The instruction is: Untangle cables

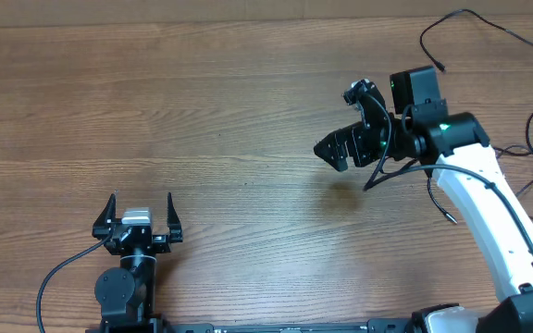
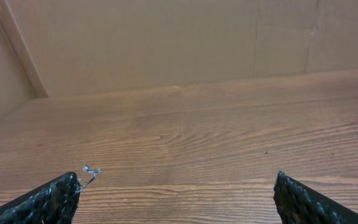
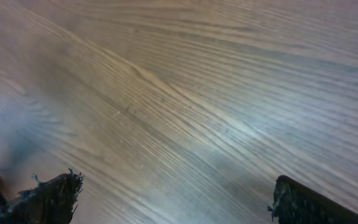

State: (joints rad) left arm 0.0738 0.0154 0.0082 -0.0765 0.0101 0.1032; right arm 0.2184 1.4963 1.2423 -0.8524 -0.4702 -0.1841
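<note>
The cables (image 1: 526,139) are thin black cords lying spread at the far right of the wooden table, near the right arm's base. One cord (image 1: 452,18) loops along the back right edge and ends in a small plug (image 1: 442,67). Another thin cord end with a plug (image 1: 450,218) lies beside the white right arm. My right gripper (image 1: 342,122) is open and empty above the table, left of the cables and apart from them; its wrist view (image 3: 176,193) shows only bare wood. My left gripper (image 1: 141,200) is open and empty at the front left; its wrist view (image 2: 176,193) shows no cable.
The white right arm (image 1: 489,213) runs from the front right corner toward the table's middle. A brown cardboard wall (image 2: 166,43) stands behind the table's back edge. The table (image 1: 202,111) is brown wood.
</note>
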